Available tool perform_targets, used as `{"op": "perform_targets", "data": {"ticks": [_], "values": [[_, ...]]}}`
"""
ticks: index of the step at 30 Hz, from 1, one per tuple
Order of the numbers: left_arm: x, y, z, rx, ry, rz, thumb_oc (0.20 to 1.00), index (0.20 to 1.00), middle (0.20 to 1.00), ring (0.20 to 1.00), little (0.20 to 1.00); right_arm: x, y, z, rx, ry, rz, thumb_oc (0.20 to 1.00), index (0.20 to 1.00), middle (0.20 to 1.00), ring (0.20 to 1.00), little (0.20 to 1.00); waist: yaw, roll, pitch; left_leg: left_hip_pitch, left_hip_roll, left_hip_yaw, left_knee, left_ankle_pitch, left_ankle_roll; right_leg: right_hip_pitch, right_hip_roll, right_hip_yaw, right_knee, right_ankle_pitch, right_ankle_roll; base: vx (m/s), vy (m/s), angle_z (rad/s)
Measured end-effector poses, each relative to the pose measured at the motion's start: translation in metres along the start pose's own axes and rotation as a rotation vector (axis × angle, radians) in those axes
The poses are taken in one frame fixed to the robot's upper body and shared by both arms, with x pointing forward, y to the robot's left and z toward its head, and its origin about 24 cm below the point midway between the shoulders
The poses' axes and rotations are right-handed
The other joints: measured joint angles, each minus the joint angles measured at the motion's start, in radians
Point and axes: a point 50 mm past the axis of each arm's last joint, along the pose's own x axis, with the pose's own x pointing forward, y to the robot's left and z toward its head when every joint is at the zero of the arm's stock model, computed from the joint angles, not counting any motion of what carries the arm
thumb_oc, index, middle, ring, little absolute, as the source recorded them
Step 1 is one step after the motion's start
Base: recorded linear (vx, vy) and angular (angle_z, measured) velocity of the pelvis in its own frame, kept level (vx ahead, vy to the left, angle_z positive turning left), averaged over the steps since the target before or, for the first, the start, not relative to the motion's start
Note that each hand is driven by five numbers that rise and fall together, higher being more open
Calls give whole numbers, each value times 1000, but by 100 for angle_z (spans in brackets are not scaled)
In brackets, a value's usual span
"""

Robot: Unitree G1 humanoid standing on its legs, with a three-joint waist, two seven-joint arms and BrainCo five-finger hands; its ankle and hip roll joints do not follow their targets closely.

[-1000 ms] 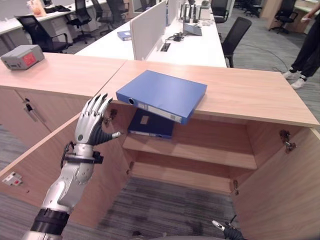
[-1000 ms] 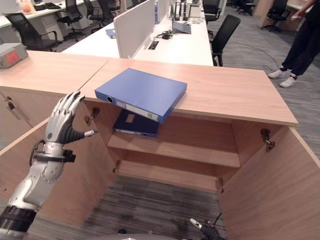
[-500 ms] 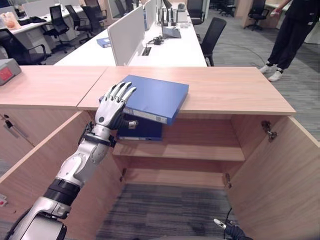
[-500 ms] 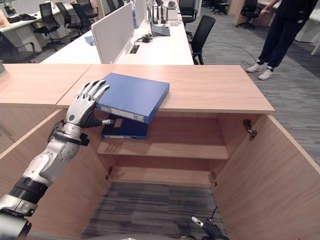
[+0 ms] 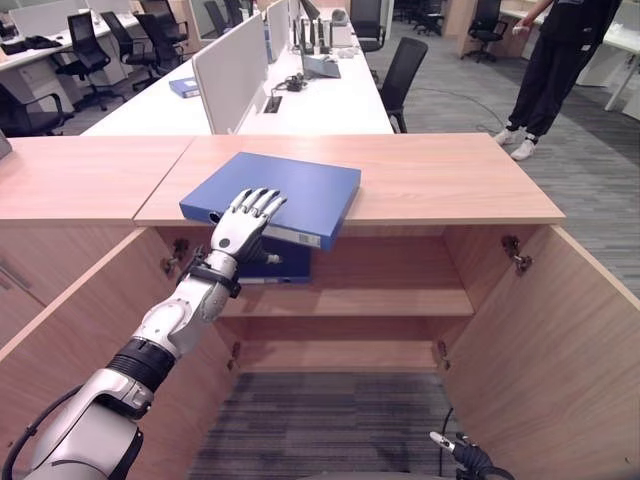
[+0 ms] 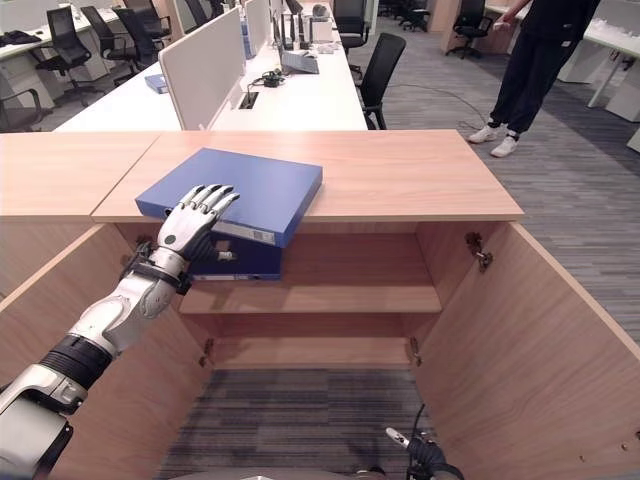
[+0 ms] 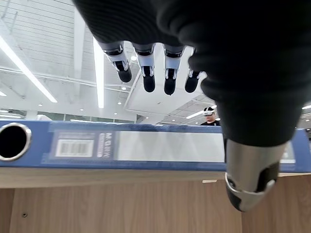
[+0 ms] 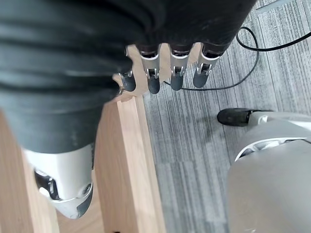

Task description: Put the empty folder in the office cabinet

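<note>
A blue folder (image 5: 295, 185) lies flat on the wooden cabinet top (image 5: 450, 180), its labelled spine (image 7: 146, 145) jutting past the front edge. My left hand (image 5: 240, 225) is at that spine, its straight fingers (image 7: 146, 73) reaching over the folder's top and its thumb (image 7: 252, 179) below the spine. The hand is open and not closed round the folder. A second, darker blue folder (image 5: 292, 264) lies on the cabinet's upper shelf just beneath. My right hand (image 8: 177, 68) hangs low by a cabinet door with its fingers straight.
The cabinet stands with both doors swung out, the left door (image 5: 60, 330) beside my left arm and the right door (image 5: 560, 340) opposite. Two shelves (image 5: 380, 300) show inside. Behind are white desks with a divider (image 5: 230, 70), office chairs (image 5: 400, 70) and a standing person (image 5: 560, 60).
My left hand moved from beside the left door and reached forward to the folder's spine. The camera shifted, so the cabinet now sits more centred.
</note>
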Motion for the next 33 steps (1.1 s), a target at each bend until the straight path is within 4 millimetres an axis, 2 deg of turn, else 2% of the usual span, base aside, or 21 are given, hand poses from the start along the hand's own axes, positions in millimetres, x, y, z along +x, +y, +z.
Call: {"op": "perform_targets", "data": {"ticks": [6, 19, 29, 33], "values": [[0, -2, -2, 11, 11, -16, 1000, 1000, 1000, 1000, 1000, 0, -1, 0, 6, 1, -3, 1000, 1000, 1000, 1000, 1000, -5, -4, 5, 1, 0, 20, 0, 0, 1, -13, 0, 21, 0, 5, 0, 10, 21, -10], [6, -7, 2, 52, -23, -60, 1000, 1000, 1000, 1000, 1000, -1, -4, -7, 14, 30, -17, 1000, 1000, 1000, 1000, 1000, -14, -3, 13, 2, 0, 23, 0, -2, -1, -14, 0, 24, 0, 5, 1, 1, 2, 0], [19, 5, 1, 81, -34, -26, 1000, 1000, 1000, 1000, 1000, -1, -4, -6, 14, 28, -15, 1000, 1000, 1000, 1000, 1000, -33, 3, 34, 4, 0, 24, 0, 1, 3, -13, 0, 25, 0, 6, 1, 0, 0, 0], [19, 3, -3, 98, -16, -38, 1000, 1000, 1000, 1000, 1000, -1, -4, -6, 14, 28, -15, 1000, 1000, 1000, 1000, 1000, -33, 4, 34, 7, 0, 26, 0, 2, 4, -12, 0, 27, 0, 6, 1, 0, 0, 0]]}}
